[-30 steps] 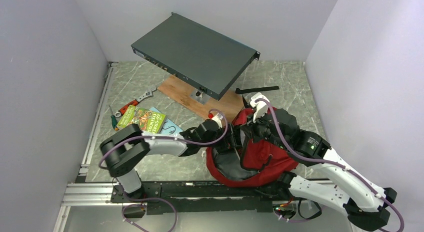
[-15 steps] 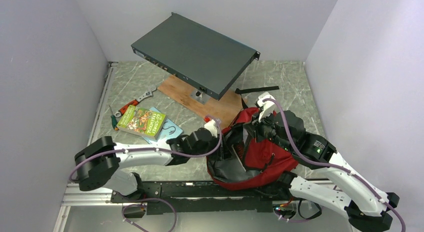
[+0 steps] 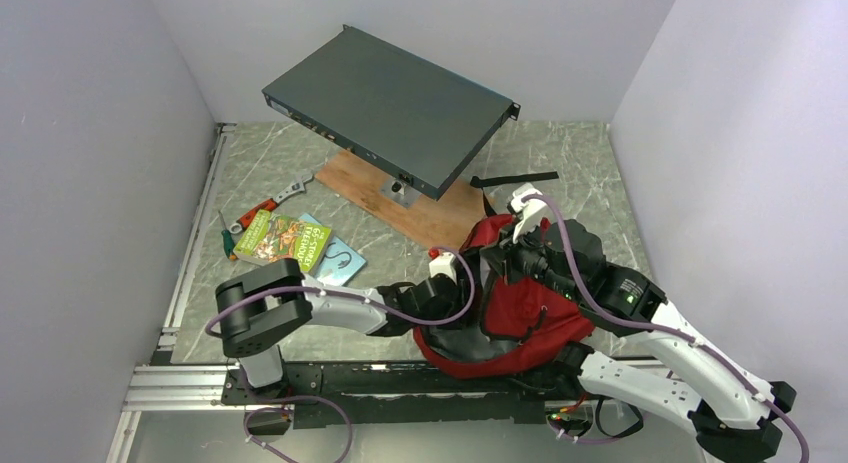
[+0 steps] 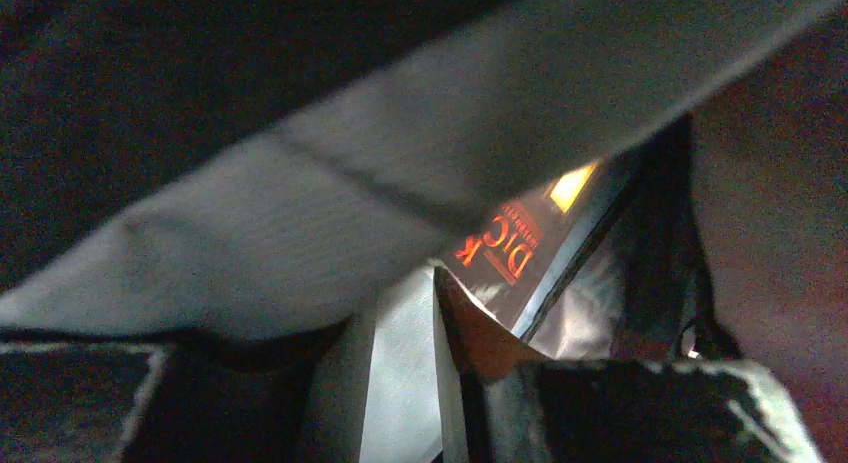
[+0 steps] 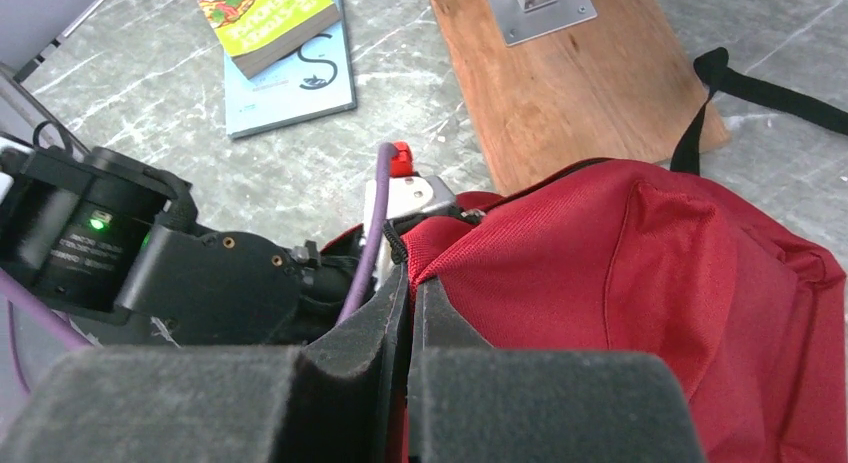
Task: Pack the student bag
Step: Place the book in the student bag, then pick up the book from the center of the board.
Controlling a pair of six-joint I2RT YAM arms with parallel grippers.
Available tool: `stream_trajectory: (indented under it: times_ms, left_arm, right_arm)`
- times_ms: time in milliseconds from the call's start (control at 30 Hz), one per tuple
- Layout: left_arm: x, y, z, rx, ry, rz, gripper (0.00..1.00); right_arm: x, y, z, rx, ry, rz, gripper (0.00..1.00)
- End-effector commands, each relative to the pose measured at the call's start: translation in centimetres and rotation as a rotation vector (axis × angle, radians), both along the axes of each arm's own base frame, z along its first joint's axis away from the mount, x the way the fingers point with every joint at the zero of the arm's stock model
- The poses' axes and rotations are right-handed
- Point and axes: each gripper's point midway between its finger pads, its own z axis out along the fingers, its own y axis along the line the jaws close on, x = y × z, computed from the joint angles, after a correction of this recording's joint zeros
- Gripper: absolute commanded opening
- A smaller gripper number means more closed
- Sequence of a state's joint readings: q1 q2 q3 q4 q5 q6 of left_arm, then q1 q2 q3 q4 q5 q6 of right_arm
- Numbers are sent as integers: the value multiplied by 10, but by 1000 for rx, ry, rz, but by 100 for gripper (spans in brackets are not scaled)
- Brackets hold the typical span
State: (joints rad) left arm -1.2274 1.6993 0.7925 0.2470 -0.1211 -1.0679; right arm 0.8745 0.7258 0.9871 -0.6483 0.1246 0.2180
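Right claw (image 5: pixel 410 318) clenched on student bag (image 5: pixel 650 263) rim, holding mouth open; left claw (image 3: pixel 450 308) inside, state indiscernible; keep rim taut during withdrawal.

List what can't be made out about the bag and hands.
- Left hand: top view, buried in the student bag; wrist view too dark to judge its grip.
- Bag contents: left wrist view, dim and blurred; one book cover shows.
- Right hand: top view, tips hidden under its own arm.
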Motion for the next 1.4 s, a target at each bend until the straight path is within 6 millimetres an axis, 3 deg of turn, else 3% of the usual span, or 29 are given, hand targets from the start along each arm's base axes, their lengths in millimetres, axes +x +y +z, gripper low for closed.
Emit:
stream_trajectory:
  times_ms: [0,100,233,367,467,600,700,800,900,1000,1133,1233,1367]
  left_arm:
    - [32,-43,39,-179,-95,60,32]
    - [43,-62,60,-328,-124,91,32]
    - [58,-66,81,-408,-188,122,33]
    - [45,-51,78,-370,-156,9,45]
    - [30,-21,79,-318,-152,-97,57]
    - [-4,22,85,-261,-148,-261,67]
    - [-25,60,100,-282,-224,-310,72]
    - [-33,93,119,-286,-342,-323,74]
    - [-23,130,137,-206,-481,-252,82]
    - [2,183,140,-57,-494,-12,99]
    - [32,257,125,89,-425,369,100]
    - [48,287,115,158,-379,515,100]
    - [71,306,103,219,-319,592,100]
  right_arm:
    - [3,25,54,214,-107,56,0]
    - [2,30,53,226,-98,76,0]
    - [2,31,51,217,-90,78,0]
    - [4,23,44,191,-89,40,0]
    - [10,6,32,160,-79,-49,0]
    - [14,-13,5,127,-26,-169,0]
    - [16,-18,-14,146,29,-237,0]
    - [14,-11,-37,159,68,-224,0]
    - [7,10,-51,187,107,-130,21]
    - [-6,40,-66,216,178,11,33]
    - [-14,61,-75,247,231,89,44]
    - [-14,65,-69,272,215,104,49]
    - [-14,67,-61,264,208,119,50]
